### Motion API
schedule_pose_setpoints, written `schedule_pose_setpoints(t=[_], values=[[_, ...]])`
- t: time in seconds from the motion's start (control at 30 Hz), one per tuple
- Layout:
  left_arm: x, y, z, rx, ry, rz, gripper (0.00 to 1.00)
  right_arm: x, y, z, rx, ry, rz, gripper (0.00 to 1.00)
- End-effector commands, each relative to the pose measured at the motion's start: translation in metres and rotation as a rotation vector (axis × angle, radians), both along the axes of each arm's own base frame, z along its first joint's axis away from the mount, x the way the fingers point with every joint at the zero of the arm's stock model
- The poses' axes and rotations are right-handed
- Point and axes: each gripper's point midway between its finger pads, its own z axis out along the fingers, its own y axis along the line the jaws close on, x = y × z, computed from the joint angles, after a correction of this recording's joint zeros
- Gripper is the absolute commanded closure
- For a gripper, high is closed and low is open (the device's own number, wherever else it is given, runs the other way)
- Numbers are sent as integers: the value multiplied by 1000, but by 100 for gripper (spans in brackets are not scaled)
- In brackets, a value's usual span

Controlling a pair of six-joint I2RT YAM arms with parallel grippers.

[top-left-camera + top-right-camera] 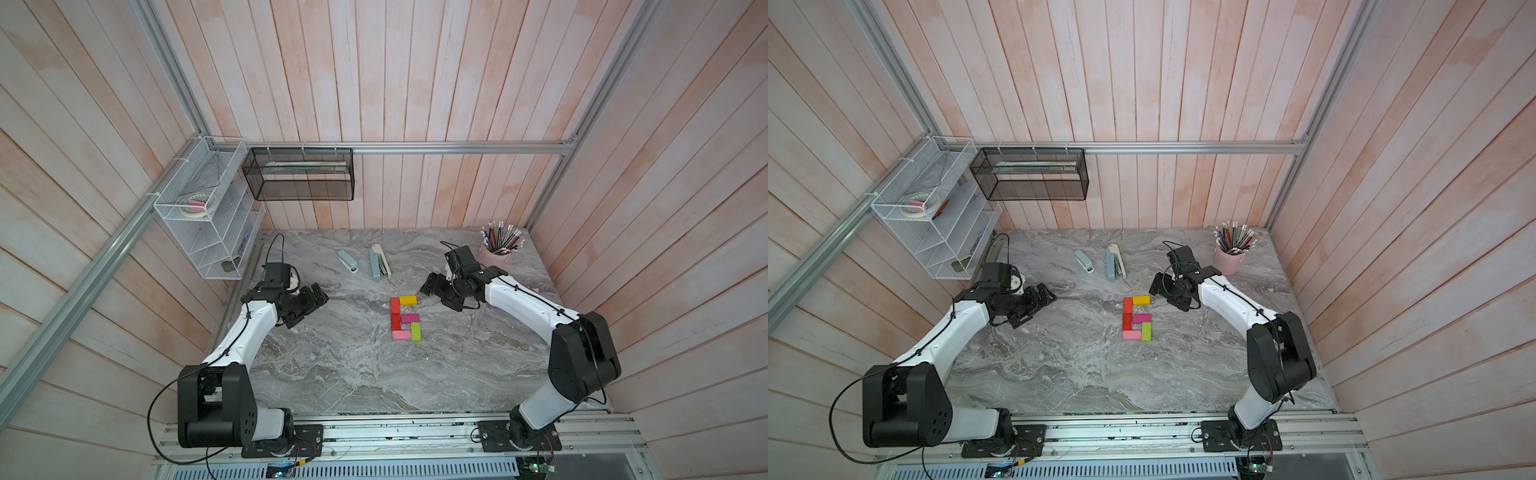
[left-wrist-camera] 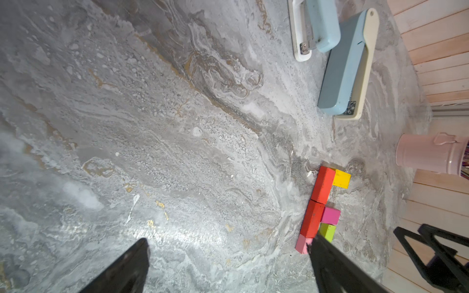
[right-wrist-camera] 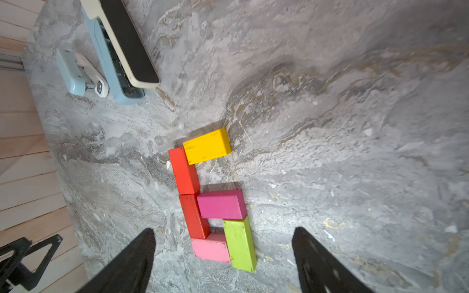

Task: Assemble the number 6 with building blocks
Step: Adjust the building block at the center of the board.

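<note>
The building blocks lie flat and touching in a 6 shape at the table's middle in both top views. A yellow block (image 1: 408, 300) forms the top bar. Two red blocks (image 1: 395, 305) (image 1: 395, 322) make the left stroke. Magenta (image 1: 410, 318), lime green (image 1: 415, 331) and light pink (image 1: 402, 335) blocks close the loop. My right gripper (image 1: 434, 297) hovers open and empty just beyond the yellow block; in its wrist view the gripper (image 3: 224, 230) looks down on the lime block (image 3: 239, 242). My left gripper (image 1: 313, 309) stands open and empty well to the left.
Two staplers, a small grey-blue one (image 1: 347, 261) and a longer blue and beige one (image 1: 379, 262), lie behind the figure. A pink cup of pencils (image 1: 494, 255) stands at the back right. A white wire rack (image 1: 208, 216) and a black mesh basket (image 1: 298, 174) hang at the back left.
</note>
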Motion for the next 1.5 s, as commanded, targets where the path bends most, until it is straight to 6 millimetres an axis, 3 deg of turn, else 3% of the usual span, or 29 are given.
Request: schedule_pose_setpoints(t=[0.0, 0.27, 0.53, 0.77, 1.23, 1.47], values=[[9, 1, 12, 15, -53, -7, 0, -3, -4, -5, -49, 9, 34, 13], [19, -15, 5, -13, -56, -30, 0, 4, -22, 4, -72, -93, 8, 13], [25, -67, -8, -230, -12, -38, 0, 4, -26, -4, -71, -41, -16, 13], [23, -116, -22, -342, 49, -86, 0, -3, -42, -11, -51, -14, -63, 13], [20, -183, -46, -445, 121, -172, 0, -14, -66, -10, -53, -2, -115, 13], [24, -199, -59, -460, 136, -183, 0, -19, -72, -6, -52, -3, -131, 13]])
